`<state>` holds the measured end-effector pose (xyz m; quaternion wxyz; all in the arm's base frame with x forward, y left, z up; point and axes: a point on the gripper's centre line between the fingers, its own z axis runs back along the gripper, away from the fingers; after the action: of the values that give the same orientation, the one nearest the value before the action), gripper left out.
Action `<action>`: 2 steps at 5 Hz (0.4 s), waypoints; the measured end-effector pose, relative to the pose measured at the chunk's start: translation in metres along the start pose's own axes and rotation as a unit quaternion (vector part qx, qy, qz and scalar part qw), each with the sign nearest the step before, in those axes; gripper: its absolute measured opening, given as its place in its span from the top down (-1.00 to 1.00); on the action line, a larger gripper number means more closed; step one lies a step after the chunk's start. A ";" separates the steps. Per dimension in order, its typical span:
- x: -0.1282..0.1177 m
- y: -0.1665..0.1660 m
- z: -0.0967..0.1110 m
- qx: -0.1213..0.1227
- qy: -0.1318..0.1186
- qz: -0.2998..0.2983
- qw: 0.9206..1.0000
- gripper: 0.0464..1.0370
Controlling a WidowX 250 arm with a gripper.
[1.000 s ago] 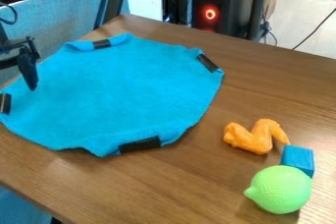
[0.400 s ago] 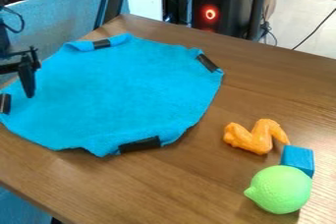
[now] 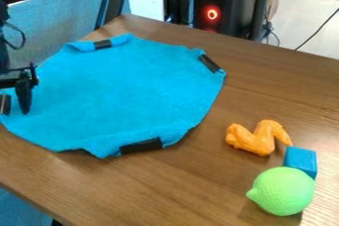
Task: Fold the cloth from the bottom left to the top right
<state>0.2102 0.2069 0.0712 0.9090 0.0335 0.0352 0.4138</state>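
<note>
Four black strips (image 3: 141,145) edge the cloth (image 3: 119,91); the gripper (image 3: 25,106) hangs at its left side, whether spread or pressed together I cannot tell.

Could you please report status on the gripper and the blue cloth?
Gripper at the blue cloth's left end, near a black band. Cloth spread out, not folded across. Orange toy, blue block, green lemon clear of it, lower right.
</note>
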 end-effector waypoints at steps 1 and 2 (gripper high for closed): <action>-0.001 0.002 -0.002 0.015 -0.007 -0.014 1.000 -0.26; -0.002 -0.001 -0.001 0.014 -0.009 -0.035 0.999 0.34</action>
<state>0.2096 0.2046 0.0703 0.9227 0.0486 0.0344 0.3809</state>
